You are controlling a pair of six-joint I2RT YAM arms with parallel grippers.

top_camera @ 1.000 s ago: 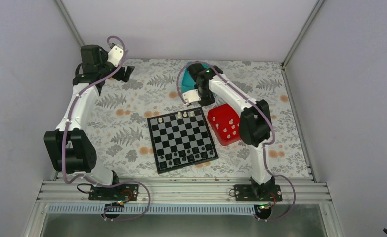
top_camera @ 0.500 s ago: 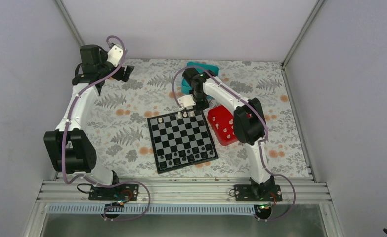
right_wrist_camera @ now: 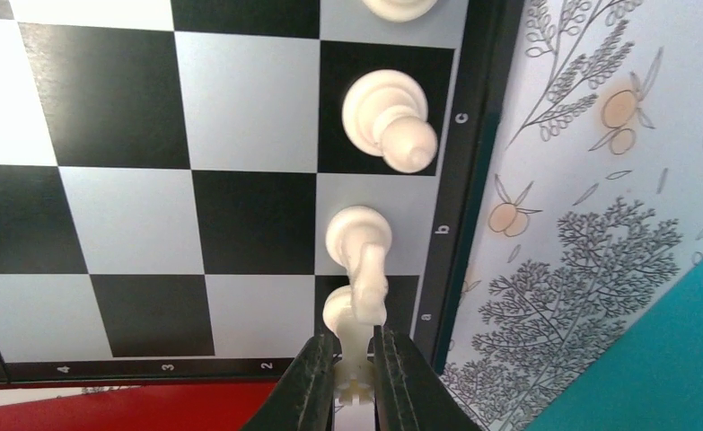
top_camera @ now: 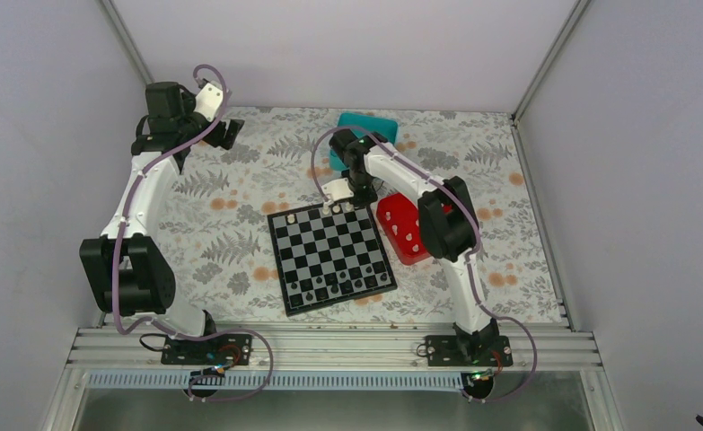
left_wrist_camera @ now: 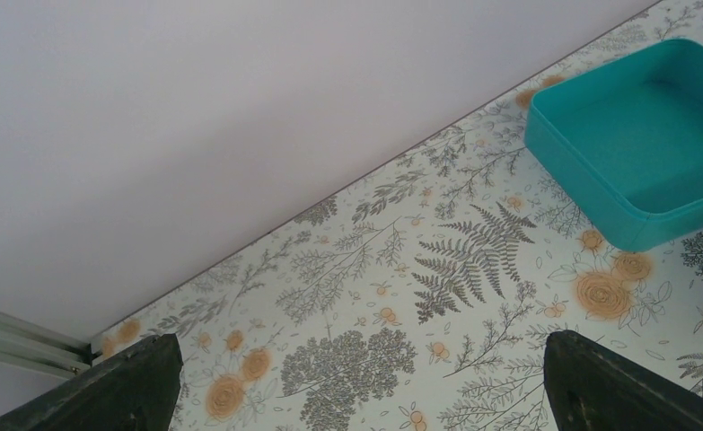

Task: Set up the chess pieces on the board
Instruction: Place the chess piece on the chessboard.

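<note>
In the right wrist view my right gripper (right_wrist_camera: 355,370) is shut on a white rook (right_wrist_camera: 353,343). The rook's base is over the black corner square at the edge of the board (right_wrist_camera: 240,117). A white knight (right_wrist_camera: 362,244) and a white bishop (right_wrist_camera: 387,115) stand on the squares beside it. From above, the right gripper (top_camera: 337,197) hangs at the far edge of the board (top_camera: 329,253), where white pieces (top_camera: 338,207) stand in a row. My left gripper (top_camera: 226,133) sits open far off at the back left, and its wrist view shows nothing between its fingers (left_wrist_camera: 123,388).
A red tray (top_camera: 398,215) with loose white pieces lies right of the board. A teal box (top_camera: 370,126) stands behind the board, also seen empty in the left wrist view as the teal box (left_wrist_camera: 635,153). Dark pieces (top_camera: 334,285) fill the board's near rows.
The right arm has come down at the board's far edge, carrying the rook. The left arm has not moved.
</note>
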